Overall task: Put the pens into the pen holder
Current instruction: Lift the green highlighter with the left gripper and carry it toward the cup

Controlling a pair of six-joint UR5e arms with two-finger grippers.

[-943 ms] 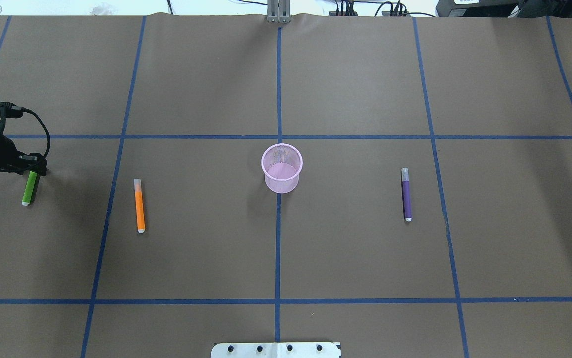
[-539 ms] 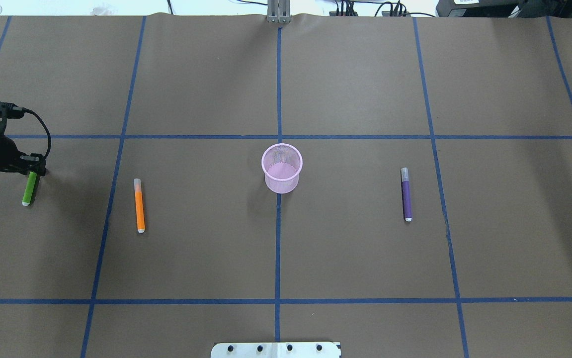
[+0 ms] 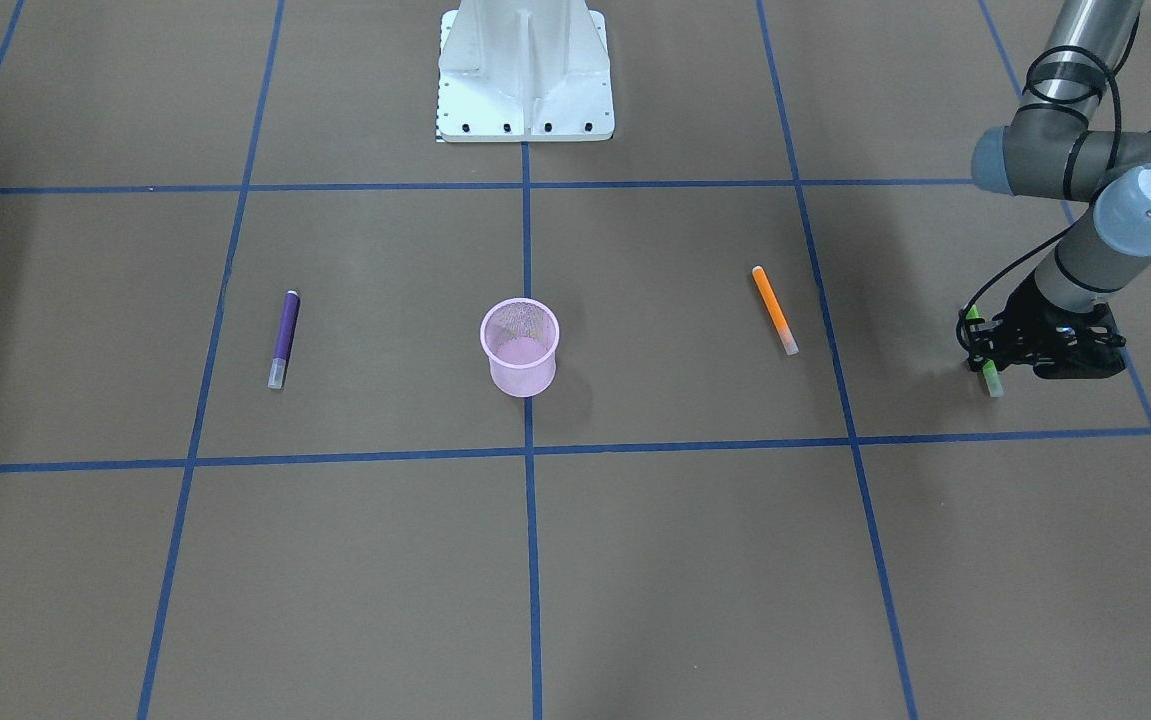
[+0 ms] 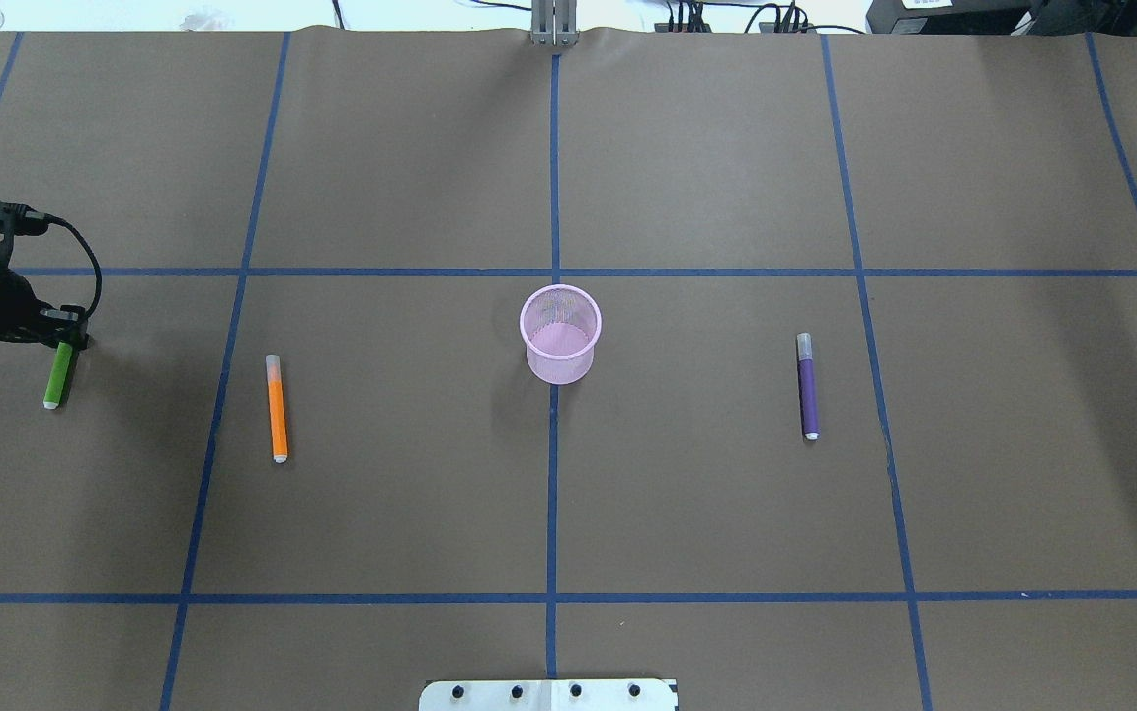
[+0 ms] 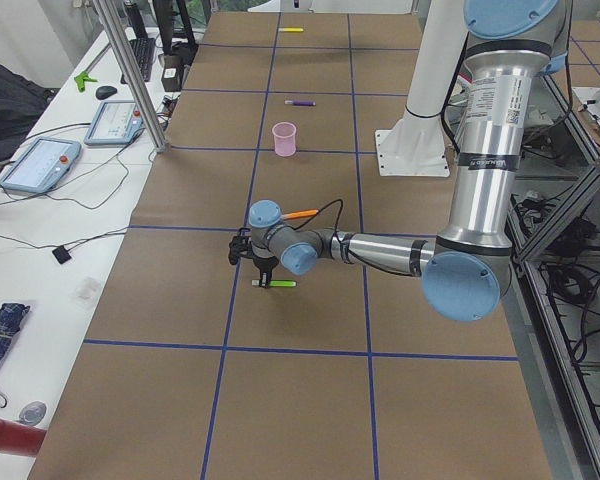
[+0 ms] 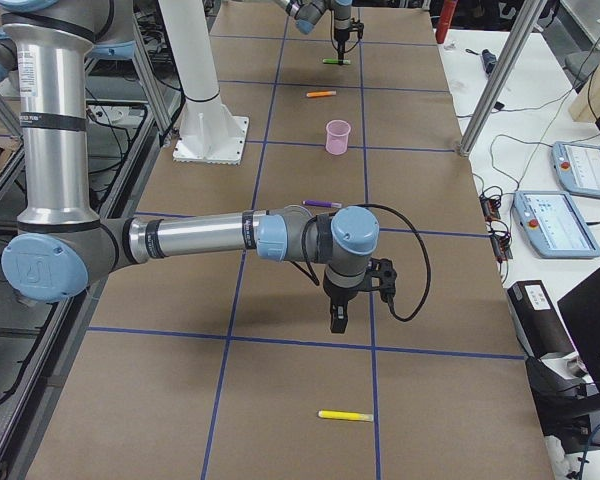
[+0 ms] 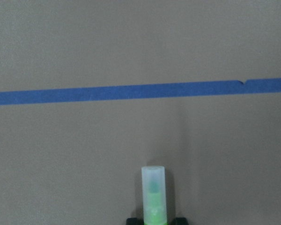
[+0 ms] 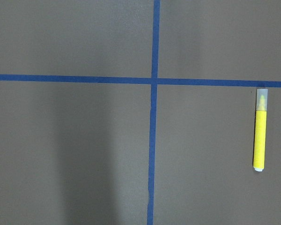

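left pincer (image 4: 64,342) astride green pen (image 4: 56,381), tape line (image 7: 131,91) beyond

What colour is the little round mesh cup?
The small wire-mesh cup is pink, clearest in the overhead view.

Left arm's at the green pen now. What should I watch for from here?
1. The left gripper grips the green pen near its cap end, with most of the body sticking out; on lifting it may droop or swing and miss the pen holder.
2. The orange pen lies between there and the holder; a low carry might clip it.
3. The holder is a small mesh cup; a tilted pen could tip it.
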